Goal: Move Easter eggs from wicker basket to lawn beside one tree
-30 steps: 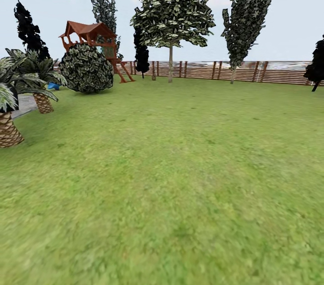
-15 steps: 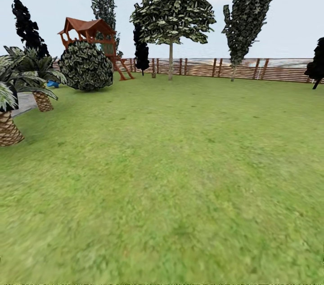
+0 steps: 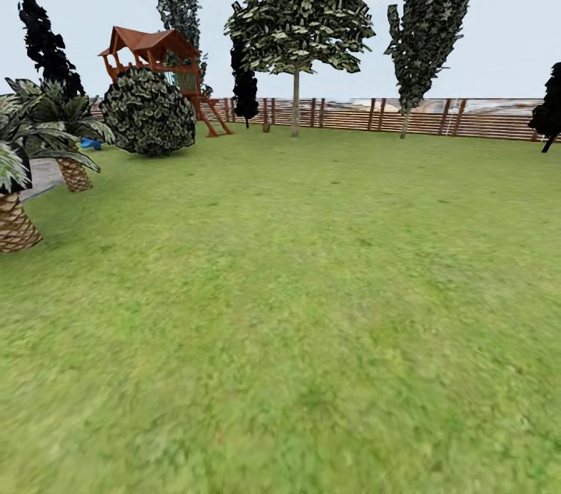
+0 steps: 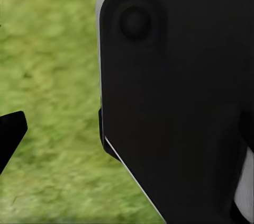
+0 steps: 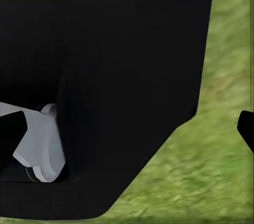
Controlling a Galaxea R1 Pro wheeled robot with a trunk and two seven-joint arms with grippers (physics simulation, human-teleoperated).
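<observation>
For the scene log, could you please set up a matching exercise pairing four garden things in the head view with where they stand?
Things:
1. playhouse
2. round bush
3. palm
4. fence

Places:
A. along the far edge of the lawn
B. at the view's left edge, nearest the camera
C. behind the round bush, roof showing above it
D. in front of the playhouse, on the grass

Pairs: 1-C, 2-D, 3-B, 4-A
</observation>
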